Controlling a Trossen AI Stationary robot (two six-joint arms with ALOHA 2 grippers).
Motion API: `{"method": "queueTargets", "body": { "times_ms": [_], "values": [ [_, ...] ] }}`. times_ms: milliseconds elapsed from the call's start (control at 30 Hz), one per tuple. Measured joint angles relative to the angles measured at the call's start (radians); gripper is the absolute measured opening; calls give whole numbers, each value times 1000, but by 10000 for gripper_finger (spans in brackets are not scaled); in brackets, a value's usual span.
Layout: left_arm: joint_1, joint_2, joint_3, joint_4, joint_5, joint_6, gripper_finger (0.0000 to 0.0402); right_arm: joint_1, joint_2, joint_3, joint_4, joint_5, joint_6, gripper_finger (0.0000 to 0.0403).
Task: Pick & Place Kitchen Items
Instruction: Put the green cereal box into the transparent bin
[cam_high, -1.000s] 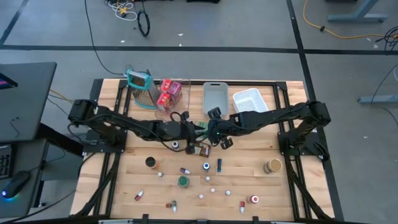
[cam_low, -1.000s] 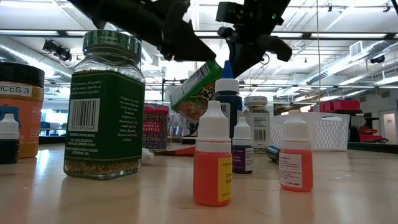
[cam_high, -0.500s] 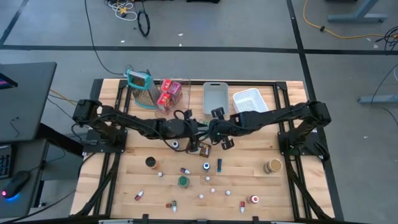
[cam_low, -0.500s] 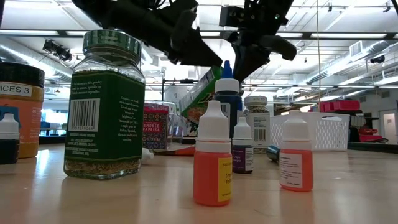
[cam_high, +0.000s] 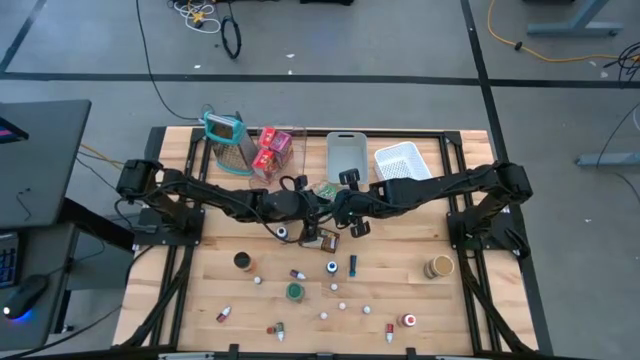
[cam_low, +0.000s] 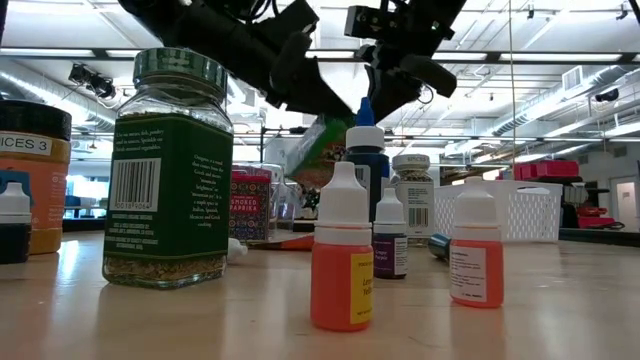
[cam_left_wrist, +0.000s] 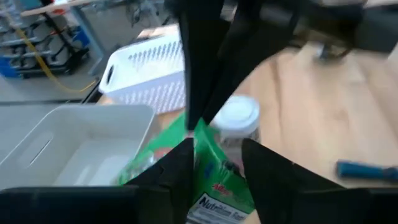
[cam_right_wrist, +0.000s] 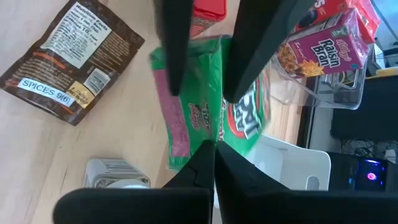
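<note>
At table centre, the left gripper (cam_high: 318, 199) is closing on one end of a flat green printed packet (cam_right_wrist: 208, 102), held aloft beside the grey plastic bin (cam_high: 345, 155). The packet's long axis runs toward the right gripper (cam_high: 340, 204), which holds it fully closed, fingertips pinching the opposite end.

Green packet (cam_left_wrist: 214, 177) — blurred, edge-cropped

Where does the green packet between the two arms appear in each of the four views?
High view: green packet mid-table, where the arms meet.
Low view: hanging behind the blue-capped bottle.
Left wrist view: between the fingers.
Right wrist view: centre.
Shared landmark: grey bin, beside the packet.
</note>
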Motion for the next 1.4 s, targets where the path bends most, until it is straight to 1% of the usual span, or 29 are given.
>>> {"method": "queueTargets", "body": {
  "times_ms": [167, 267, 333, 600, 667, 767, 833, 900, 1000, 1133, 1233, 1333, 1400],
  "values": [
    [1, 0, -1, -13, -16, 16, 71, 0, 0, 0, -3, -10, 0, 6],
    [1, 0, -2, -16, -22, 20, 30, 1, 0, 0, -2, -10, 0, 15],
    [2, 1, -2, -18, -25, 25, 12, 1, 0, 0, -3, -11, 0, 23],
    [1, 2, -4, -20, -88, 11, 7, 1, 0, 0, 3, 9, -3, 44],
    [1, 1, -4, -16, -100, 3, 7, 6, 0, 0, 1, 56, 13, 49],
    [-1, -17, -4, -24, -129, 0, 7, 19, -2, 0, -3, 164, 40, 59],
    [-7, -37, -4, -25, -141, -1, 6, 29, -13, 0, -14, 198, 58, 64],
    [-18, -71, -4, -27, -165, -12, 6, 35, -37, 0, -60, 183, 66, 65],
    [-34, -141, -4, -70, -238, -22, 7, 35, -92, 0, -123, 112, 128, 64],
    [-56, -256, -4, -201, -359, -53, 6, 18, -188, -25, -143, 4, 254, 59],
    [-64, -347, -4, -294, -423, -126, 6, 13, -275, -113, -84, -47, 280, 57],
    [-65, -424, -4, -383, -464, -227, 7, 12, -376, -246, 34, -70, 274, 57],
    [-65, -467, -17, -429, -484, -293, 6, 8, -438, -340, 143, -72, 269, 57]
  ]
}}
